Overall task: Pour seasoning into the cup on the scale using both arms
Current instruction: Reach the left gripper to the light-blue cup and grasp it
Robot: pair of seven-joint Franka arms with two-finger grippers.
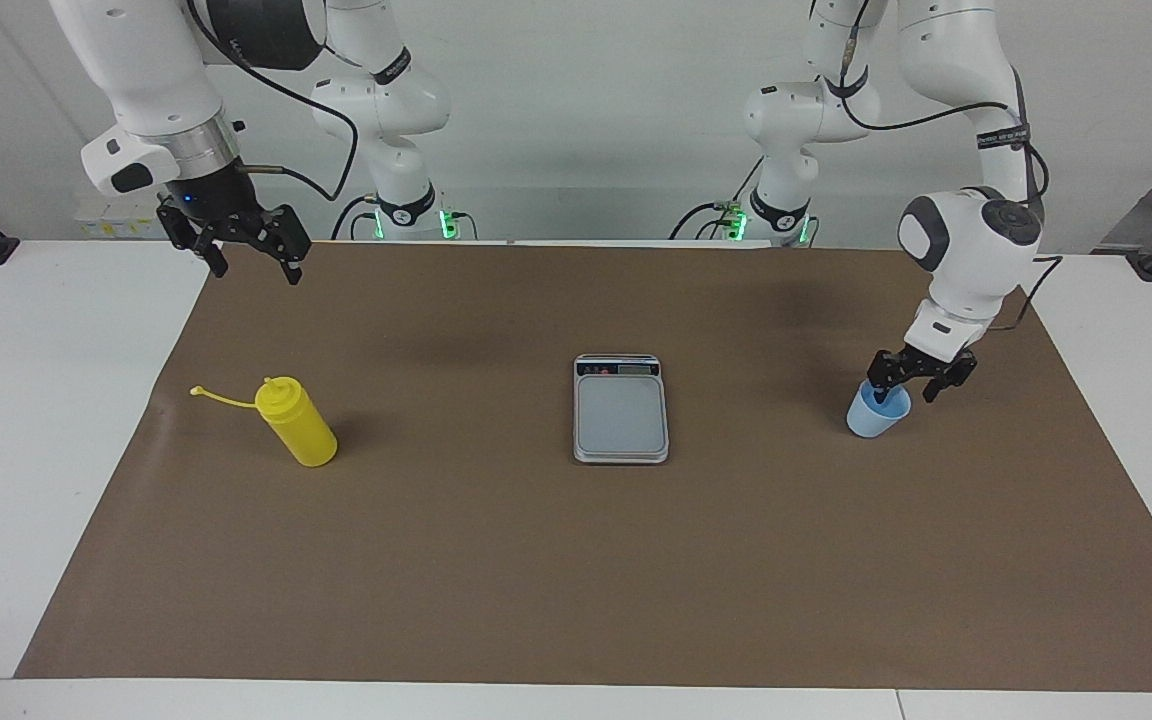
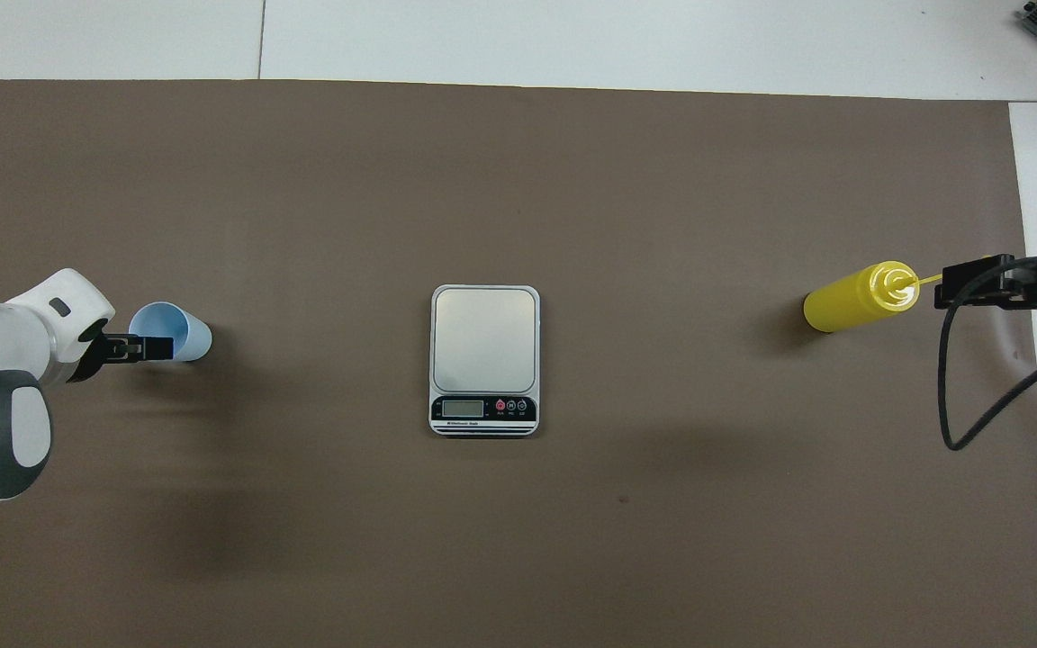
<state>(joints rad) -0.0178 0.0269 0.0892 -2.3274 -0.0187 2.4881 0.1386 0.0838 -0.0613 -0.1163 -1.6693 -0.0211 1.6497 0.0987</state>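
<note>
Facing view: left hand [image 1: 904, 390] down at the cup [image 1: 876, 412], one finger inside the rim, the other outside nearer the mat's side edge, straddling the wall. Can't tell whether it has closed on it. Cup stands on the brown mat [image 1: 576, 560] on the bench (left arm's end). Scale [image 1: 621, 408] mid-mat, plate bare. Right hand [image 1: 254, 262] raised, fingers spread, empty; bottle [image 1: 298, 423] upright on the mat below it, strap trailing toward the mat's edge.
</note>
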